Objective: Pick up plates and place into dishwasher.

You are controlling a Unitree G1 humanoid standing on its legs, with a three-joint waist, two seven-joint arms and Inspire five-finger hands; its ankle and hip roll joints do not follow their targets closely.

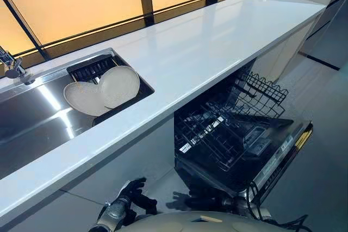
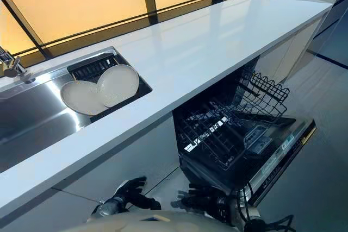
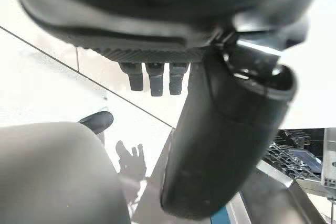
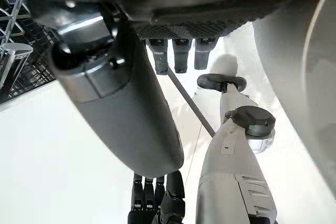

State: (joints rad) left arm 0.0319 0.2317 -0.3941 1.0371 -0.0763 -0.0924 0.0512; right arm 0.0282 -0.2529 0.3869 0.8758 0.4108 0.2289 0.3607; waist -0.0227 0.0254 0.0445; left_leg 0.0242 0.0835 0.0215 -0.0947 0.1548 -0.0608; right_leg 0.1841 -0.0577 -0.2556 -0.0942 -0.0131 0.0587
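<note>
Counter: a white countertop [image 1: 206, 47] is running from the near left to the far right, under a row of amber windows
Sink: a steel sink [image 1: 32, 118] is sitting in the countertop's left part, with a faucet [image 1: 12, 66] standing at its far edge
Dishwasher: the dishwasher [image 1: 283, 156] is standing open under the countertop on the right, its door folded down and its black wire lower rack [image 1: 217, 134] pulled out over the door, looking empty
Drainer: a black drainer [image 1: 92, 68] is filling the sink's right end
Plates: two pale plates, one [image 1: 118, 85] overlapping the other [image 1: 81, 99], are leaning tilted in the drainer
Left hand: the left hand [image 1: 136, 191] is hanging low in front of the cabinet, fingers relaxed and holding nothing
Right hand: the right hand [image 2: 204, 196] is hanging just beside it, nearer the dishwasher door, fingers likewise loose and empty
Deciding relation: the plates are lying up, forward and to the left of both hands, above the counter edge; the left hand is the nearer one, so the reach is probably falling to it, while the dishwasher is waiting on the right
</note>
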